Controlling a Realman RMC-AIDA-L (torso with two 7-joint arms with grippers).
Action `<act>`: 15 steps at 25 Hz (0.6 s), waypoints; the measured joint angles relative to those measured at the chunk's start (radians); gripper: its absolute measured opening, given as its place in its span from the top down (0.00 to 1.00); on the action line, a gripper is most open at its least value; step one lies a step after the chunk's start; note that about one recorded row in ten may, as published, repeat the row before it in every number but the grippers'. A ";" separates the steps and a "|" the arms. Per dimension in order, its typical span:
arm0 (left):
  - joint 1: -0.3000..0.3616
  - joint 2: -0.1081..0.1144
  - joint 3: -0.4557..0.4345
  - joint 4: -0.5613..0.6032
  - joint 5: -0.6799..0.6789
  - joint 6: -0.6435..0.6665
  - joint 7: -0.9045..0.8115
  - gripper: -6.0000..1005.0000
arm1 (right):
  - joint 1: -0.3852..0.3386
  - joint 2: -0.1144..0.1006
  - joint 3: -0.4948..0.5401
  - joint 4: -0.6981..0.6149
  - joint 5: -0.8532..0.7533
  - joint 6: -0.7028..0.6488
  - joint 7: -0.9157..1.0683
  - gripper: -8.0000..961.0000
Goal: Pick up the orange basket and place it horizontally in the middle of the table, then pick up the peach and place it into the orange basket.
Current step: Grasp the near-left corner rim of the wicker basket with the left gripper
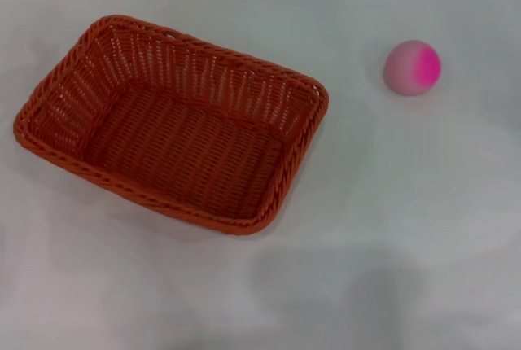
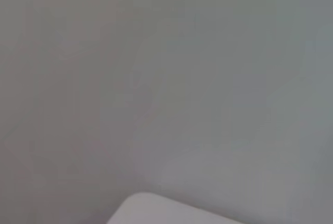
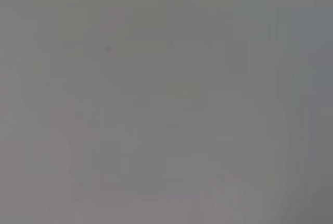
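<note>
My jaws first: neither pair shows up anywhere, so I can't tell you whether they stand open or closed. Both arms are out of the head view, and my two wrist views give me nothing but flat grey, with one pale rounded edge low in the left wrist view that I can't identify.

Nearest me, the lower band of the head view is bare white surface [image 1: 391, 285], only soft shadows lying across it.

Moving up and left, here's the orange basket [image 1: 175, 126], filling most of the left half of the frame. It sits upright on its base, mouth open to the ceiling, nothing inside. Its long axis runs on a slant, from upper left down to lower right, so it's neither square to me nor centred. That's the reason, as I judge it, the first step is still ahead: it needs lifting, turning level and setting down in the middle.

Farther back, in the upper right of the frame, the peach [image 1: 413, 67] rests alone on the surface, magenta patch facing right, well apart from the basket. It's round, so I expect it could roll if nudged.

The count: one basket, one peach, nothing else on the surface. I'd say the task hasn't started; basket first, then the peach goes in.
</note>
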 joint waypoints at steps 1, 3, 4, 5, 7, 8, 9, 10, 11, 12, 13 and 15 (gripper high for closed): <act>-0.003 0.001 0.003 -0.024 0.000 0.047 0.001 0.11 | -0.001 -0.002 -0.009 -0.004 0.000 -0.008 0.019 0.09; -0.007 0.002 0.005 -0.063 0.000 0.124 0.002 0.11 | -0.002 -0.005 -0.017 -0.008 0.000 -0.015 0.036 0.09; -0.013 0.002 0.007 -0.103 0.000 0.193 0.003 0.11 | -0.002 -0.006 -0.029 -0.015 -0.001 -0.027 0.053 0.09; -0.013 0.002 0.007 -0.103 0.000 0.193 0.003 0.11 | -0.003 -0.008 -0.045 -0.025 -0.001 -0.040 0.071 0.09; -0.015 0.001 0.018 -0.158 -0.002 0.286 0.003 0.11 | -0.003 -0.010 -0.068 -0.043 -0.001 -0.062 0.094 0.09; -0.016 0.001 0.022 -0.178 -0.003 0.319 0.003 0.11 | -0.003 -0.010 -0.077 -0.052 -0.001 -0.072 0.100 0.09; -0.016 0.001 0.029 -0.240 -0.005 0.407 0.004 0.11 | -0.003 -0.011 -0.080 -0.058 -0.001 -0.077 0.102 0.09; -0.016 0.001 0.029 -0.240 -0.005 0.407 0.004 0.11 | -0.003 -0.011 -0.081 -0.063 -0.001 -0.080 0.103 0.09; -0.016 0.000 0.032 -0.280 -0.007 0.463 0.004 0.11 | -0.003 -0.011 -0.081 -0.063 -0.001 -0.080 0.103 0.09; -0.016 0.000 0.034 -0.300 -0.009 0.498 0.005 0.11 | -0.004 -0.012 -0.082 -0.066 -0.001 -0.087 0.103 0.09; -0.016 0.000 0.037 -0.336 -0.010 0.553 0.005 0.11 | -0.004 -0.013 -0.082 -0.066 -0.001 -0.088 0.103 0.09; -0.024 0.002 0.041 -0.400 -0.017 0.673 0.006 0.11 | -0.004 -0.016 -0.082 -0.066 -0.001 -0.094 0.104 0.09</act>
